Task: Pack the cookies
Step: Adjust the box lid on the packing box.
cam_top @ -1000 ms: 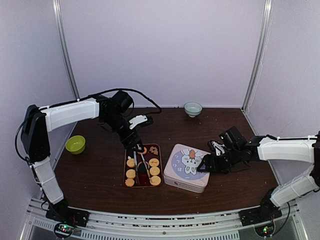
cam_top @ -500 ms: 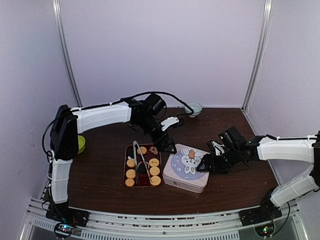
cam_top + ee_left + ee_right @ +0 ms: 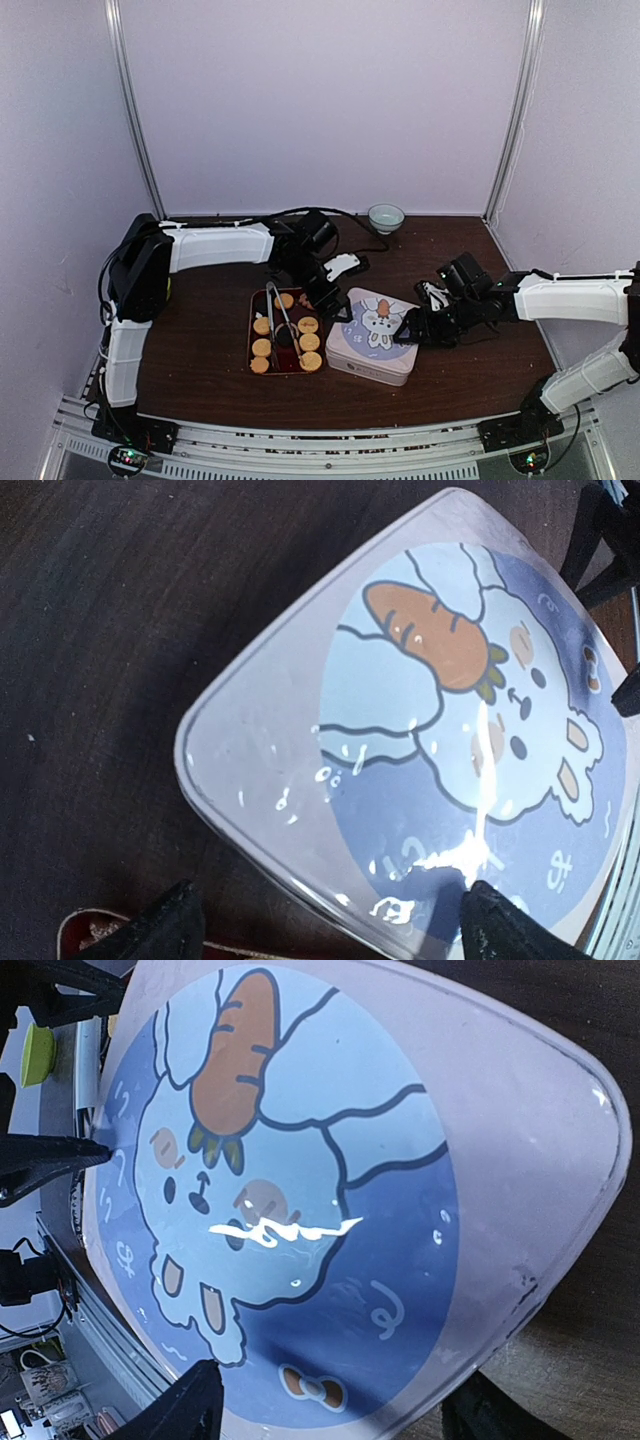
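Observation:
The cookies (image 3: 309, 342), round and golden with a dark one among them, lie in a dark red tray (image 3: 250, 335), with metal tongs (image 3: 280, 318) lying across them. To the tray's right sits a closed tin with a rabbit-and-carrot lid (image 3: 372, 338). My left gripper (image 3: 336, 306) (image 3: 330, 930) hovers open over the tin's (image 3: 300, 750) left corner, one fingertip over the lid and the other off it. My right gripper (image 3: 408, 333) (image 3: 335, 1410) stands open over the tin's (image 3: 300, 1160) right corner, one fingertip above the lid and one beside its rim.
A pale blue bowl (image 3: 386, 217) stands at the back of the table. A green bowl (image 3: 36, 1055) shows at the far left of the right wrist view. The tray's corner (image 3: 90, 927) lies just beside the tin. Enclosure walls close in the sides.
The left arm has swung right, from above the tongs in the tray to the tin's left corner. The tongs stay in the tray. The right arm has not moved.

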You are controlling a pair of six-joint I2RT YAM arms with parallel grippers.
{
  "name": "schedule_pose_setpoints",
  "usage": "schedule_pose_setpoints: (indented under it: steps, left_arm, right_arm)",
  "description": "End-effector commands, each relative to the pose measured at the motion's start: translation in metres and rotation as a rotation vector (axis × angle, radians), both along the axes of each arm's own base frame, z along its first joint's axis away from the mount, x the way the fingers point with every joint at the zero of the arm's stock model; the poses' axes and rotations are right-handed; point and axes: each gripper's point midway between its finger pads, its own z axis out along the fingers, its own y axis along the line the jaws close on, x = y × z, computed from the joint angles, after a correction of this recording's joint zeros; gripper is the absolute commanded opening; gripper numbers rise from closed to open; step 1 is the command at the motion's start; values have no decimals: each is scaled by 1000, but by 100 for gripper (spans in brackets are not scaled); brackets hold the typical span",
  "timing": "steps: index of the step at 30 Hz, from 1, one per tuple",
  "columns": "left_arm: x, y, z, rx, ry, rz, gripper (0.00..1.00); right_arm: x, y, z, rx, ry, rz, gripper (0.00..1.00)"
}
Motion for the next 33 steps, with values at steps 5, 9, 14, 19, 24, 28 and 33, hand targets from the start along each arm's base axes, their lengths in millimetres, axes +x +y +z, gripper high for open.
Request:
schedule_pose_setpoints:
  steps: [5, 9, 14, 19, 24, 28, 33]
  left_arm:
    - [12, 17, -23, 87, -55, 37, 89]
    - [12, 8, 9, 12, -56, 11, 90]
    - [10, 8, 50, -57, -71, -6, 97]
    - [18, 27, 62, -45, -81, 8, 98]
    - [27, 44, 57, -7, -100, 27, 98]
    - [28, 49, 60, -23, -95, 30, 98]
    - [6, 36, 43, -2, -78, -53, 98]
  right_arm:
    - [8, 12, 17, 50, -53, 19, 75]
    - [7, 12, 17, 48, -53, 20, 75]
    - [8, 11, 25, 52, -67, 23, 76]
    - [9, 6, 38, 32, -86, 31, 83]
    - [6, -3, 41, -3, -80, 42, 100]
    - [3, -14, 35, -35, -59, 36, 100]
    - [2, -25, 19, -73, -34, 15, 100]
